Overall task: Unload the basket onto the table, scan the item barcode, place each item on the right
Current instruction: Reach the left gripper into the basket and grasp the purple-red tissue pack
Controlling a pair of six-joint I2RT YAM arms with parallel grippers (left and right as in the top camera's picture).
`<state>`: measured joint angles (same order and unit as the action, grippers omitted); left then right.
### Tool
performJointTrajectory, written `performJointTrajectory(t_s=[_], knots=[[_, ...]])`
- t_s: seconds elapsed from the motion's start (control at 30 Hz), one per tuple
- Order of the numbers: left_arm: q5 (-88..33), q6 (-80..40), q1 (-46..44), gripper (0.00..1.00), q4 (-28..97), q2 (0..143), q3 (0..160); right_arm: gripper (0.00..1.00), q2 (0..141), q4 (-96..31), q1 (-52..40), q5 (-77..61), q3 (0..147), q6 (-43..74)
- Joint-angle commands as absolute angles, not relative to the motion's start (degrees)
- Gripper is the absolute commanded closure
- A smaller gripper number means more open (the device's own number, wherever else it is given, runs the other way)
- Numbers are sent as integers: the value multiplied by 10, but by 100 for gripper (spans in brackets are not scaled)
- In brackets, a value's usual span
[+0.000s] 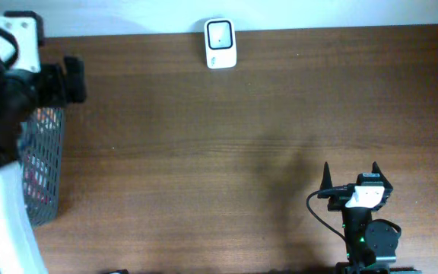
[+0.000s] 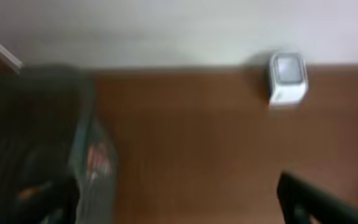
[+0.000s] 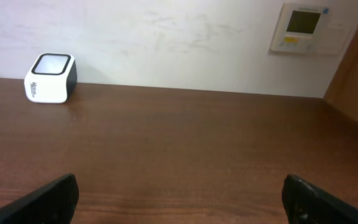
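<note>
Both pincers stand released, jaws spread wide and grasping nothing. The left pincer (image 2: pixel 166 196) hovers at the far left over the dark mesh wire basket (image 1: pixel 48 164). It is probably placed there because the thing to be scanned lies inside: a red-and-white packaged item (image 1: pixel 35 186) shows through the mesh, untouched. The right pincer (image 1: pixel 351 170) waits at the near right of the brown wooden table (image 1: pixel 204 144), well apart from everything, probably parked so its partner can work freely. At the far edge, against the pale wall (image 3: pixel 166 37), sits the white box-shaped barcode scanner (image 1: pixel 220 43), its window facing upward, ready for a barcode to be held over it. It is well apart from the basket, so the item will need carrying across.

Only the overhead view gives the whole layout, with both pincers at once. The left wrist view, blurred, shows the basket's side with packaging behind the mesh, and the scanner off to the far right. The right wrist view misses the basket entirely. It does show the scanner's dark-edged face sharply, and a beige wall control panel (image 3: pixel 303 26) that no other view catches. No barcode is legible anywhere.
</note>
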<state>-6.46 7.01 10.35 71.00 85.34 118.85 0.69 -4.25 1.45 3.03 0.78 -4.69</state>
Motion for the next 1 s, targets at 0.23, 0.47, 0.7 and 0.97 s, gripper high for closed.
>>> performJointTrajectory(t_s=[0.23,0.47,0.7,0.97], knots=[[28,-185,427,1,730,912,1242,1,4,-43,11,37,3,-47],[30,-102,433,1,816,1070,1217,1,4,-43,11,37,3,-47],[-9,-29,432,12,902,1178,1214,1,4,-43,11,37,3,-47],[-66,29,427,14,840,1182,1078,1,4,-43,11,37,3,-47]])
